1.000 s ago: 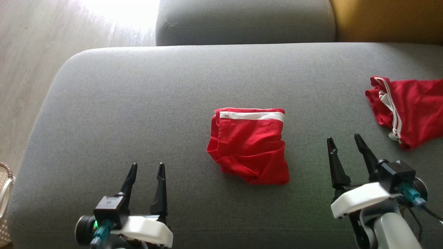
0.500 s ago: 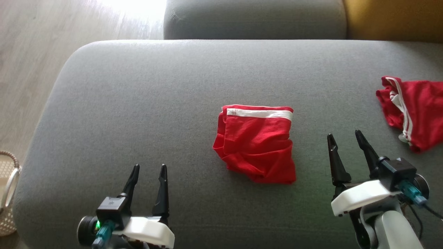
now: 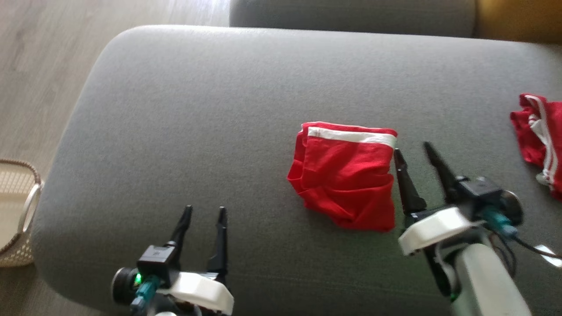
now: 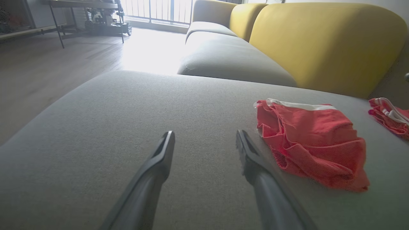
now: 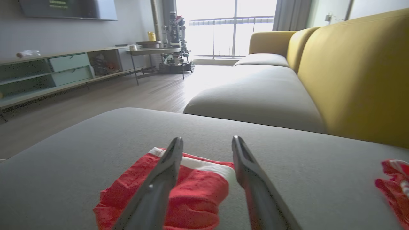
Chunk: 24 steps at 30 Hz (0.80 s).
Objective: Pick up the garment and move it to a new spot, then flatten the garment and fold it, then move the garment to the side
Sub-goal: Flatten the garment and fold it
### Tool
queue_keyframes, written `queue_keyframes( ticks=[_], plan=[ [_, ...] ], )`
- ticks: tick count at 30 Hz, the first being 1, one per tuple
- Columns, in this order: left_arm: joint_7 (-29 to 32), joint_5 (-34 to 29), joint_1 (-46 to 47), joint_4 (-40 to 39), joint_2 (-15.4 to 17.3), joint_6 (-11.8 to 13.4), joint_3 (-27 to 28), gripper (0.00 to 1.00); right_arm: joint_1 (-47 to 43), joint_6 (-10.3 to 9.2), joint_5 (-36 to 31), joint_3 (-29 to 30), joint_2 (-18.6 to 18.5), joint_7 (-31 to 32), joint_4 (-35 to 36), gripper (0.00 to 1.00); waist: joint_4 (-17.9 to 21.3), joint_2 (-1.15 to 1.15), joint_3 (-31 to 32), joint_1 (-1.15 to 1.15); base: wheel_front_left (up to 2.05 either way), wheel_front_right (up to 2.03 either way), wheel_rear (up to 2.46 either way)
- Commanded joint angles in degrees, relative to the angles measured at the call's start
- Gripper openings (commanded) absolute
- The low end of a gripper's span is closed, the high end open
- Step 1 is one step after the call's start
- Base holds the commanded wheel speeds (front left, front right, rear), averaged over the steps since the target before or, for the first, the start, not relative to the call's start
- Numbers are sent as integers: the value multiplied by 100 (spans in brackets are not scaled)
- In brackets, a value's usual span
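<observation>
The right gripper (image 3: 412, 148) has closed in on the red shorts (image 3: 347, 180). A second ago it was well apart from them at the lower right of the head view; now its nearer finger is just beside their right edge. The whole head view has shifted too, so part of that change is the camera turning. In the right wrist view the two fingers straddle the white waistband corner. The jaws stand apart with nothing between them, perhaps a little narrower than before.

The left gripper (image 3: 205, 208) is wide open and empty at the lower left of the frame, well apart from the shorts.

The shorts lie right of centre in the head view as a rough folded rectangle, waistband uppermost and rumpled along the lower edge. Since they look folded already, this is probably the reach to take them by the edge and move them aside.

They rest on a grey sofa seat cushion (image 3: 197, 109), fabric-covered and soft. A second red garment (image 3: 540, 140) lies at the right edge of the frame. A yellow backrest (image 4: 319, 41) rises behind the cushion. A wicker basket (image 3: 30, 206) stands on the wood floor (image 3: 35, 52) at the left. The right wrist view shows a low cabinet (image 5: 48, 70) and a bright window (image 5: 223, 28).
</observation>
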<state>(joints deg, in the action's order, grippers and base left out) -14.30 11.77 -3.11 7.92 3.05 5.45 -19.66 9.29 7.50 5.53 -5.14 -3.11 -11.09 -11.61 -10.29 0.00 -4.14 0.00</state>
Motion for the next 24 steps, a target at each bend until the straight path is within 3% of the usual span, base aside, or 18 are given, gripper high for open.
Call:
queue_keyframes(
  ticks=[1,10,24],
  plan=[
    [-70,4,295,-157,-17,-43,127,100,242,-1,-33,-249,-32,-10,106,0,-79,0,-61,0,0,0,0],
    [-70,31,436,-122,-17,-13,5,100,759,-1,176,-1519,-423,91,-845,0,-494,0,-358,0,0,0,0],
    [-70,175,559,-25,-17,50,-131,100,1170,-1,444,-2047,-725,204,-2417,0,-928,0,-556,0,0,0,0]
  ],
)
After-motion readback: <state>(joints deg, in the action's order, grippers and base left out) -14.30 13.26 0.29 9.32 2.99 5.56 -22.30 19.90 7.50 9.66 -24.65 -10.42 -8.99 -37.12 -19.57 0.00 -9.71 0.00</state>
